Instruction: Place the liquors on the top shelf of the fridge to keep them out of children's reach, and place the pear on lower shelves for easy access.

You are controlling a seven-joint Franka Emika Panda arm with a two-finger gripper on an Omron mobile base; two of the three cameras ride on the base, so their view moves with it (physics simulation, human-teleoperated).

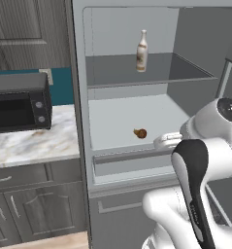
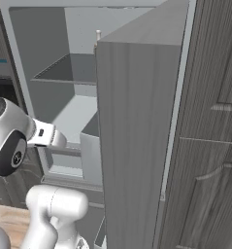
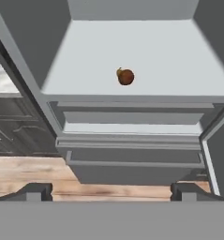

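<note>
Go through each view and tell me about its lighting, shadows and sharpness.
Left base view: flat, even light; the pale slim-necked bottle and small brown-orange pear cast almost no shadow, edges sharp. Right base view: the grey fridge door looks dull, no glare. Hand view: soft, slightly blurred; pale lower shelf evenly lit.

Tall grey fridge stands open; its grey door slab blocks the interior's right side. Dark grey top shelf sits above the pale lower shelf.
</note>
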